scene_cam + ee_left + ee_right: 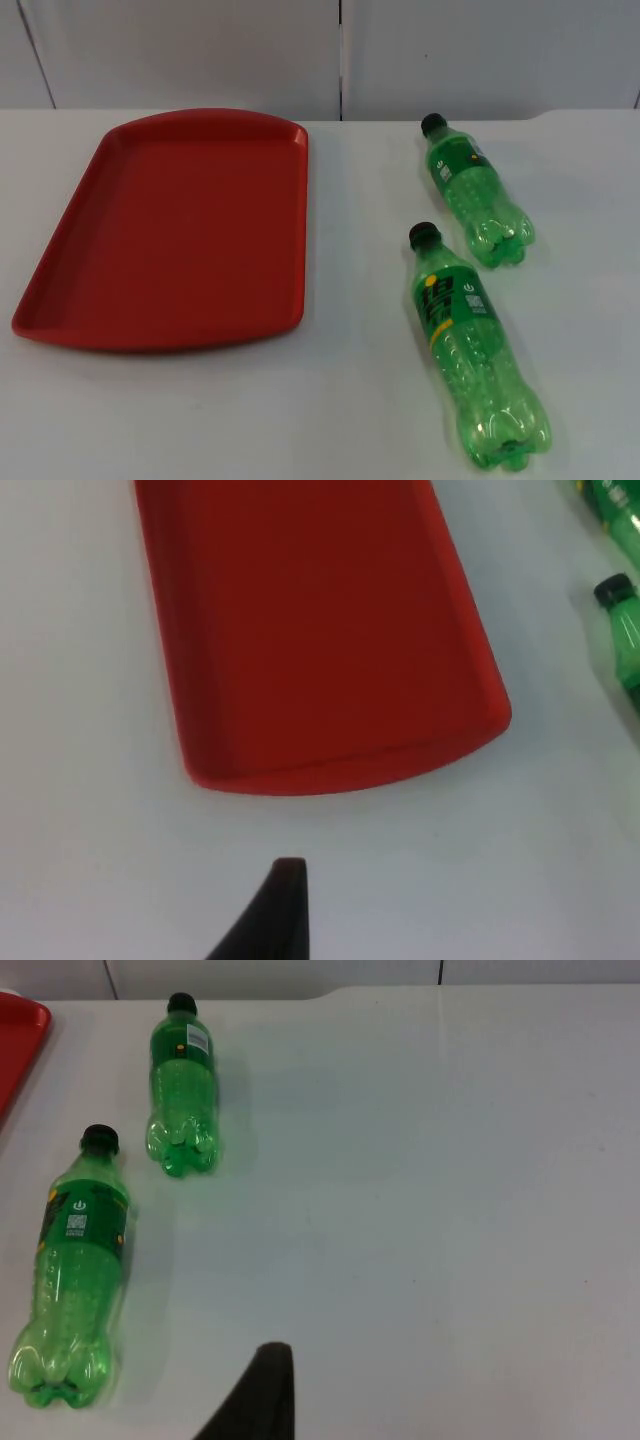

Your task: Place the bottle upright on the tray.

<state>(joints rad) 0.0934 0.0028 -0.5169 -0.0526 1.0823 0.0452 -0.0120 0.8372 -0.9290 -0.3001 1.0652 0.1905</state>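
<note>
Two green bottles (476, 195) (470, 360) lie on their sides on the white desk (360, 420), well apart from the red tray (180, 220), which holds nothing. Neither is gripped or stood up. Whether either end effector is apart or together cannot be told.

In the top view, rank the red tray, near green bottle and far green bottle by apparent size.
1. Red plastic tray, largest.
2. Nearer green plastic bottle.
3. Farther green plastic bottle; it looks smaller, but that may be only distance from the camera.
</note>
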